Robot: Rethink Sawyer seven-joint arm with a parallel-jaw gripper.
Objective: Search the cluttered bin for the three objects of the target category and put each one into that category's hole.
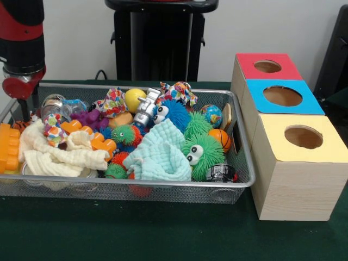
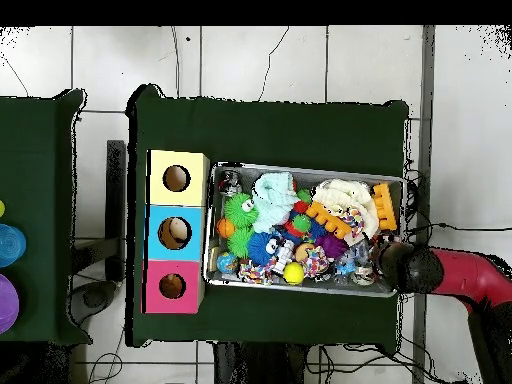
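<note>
Hovering arm over bin corner; gripper state unclear; toys crowd cloths.

The wire bin is showing silver mesh on a dark green table cover. Inside, a pale mint cloth is lying by a green fuzzy toy and a blue fuzzy toy; a cream cloth, yellow ball and orange block are showing too. The box tops are showing red, blue and yellow.
</note>
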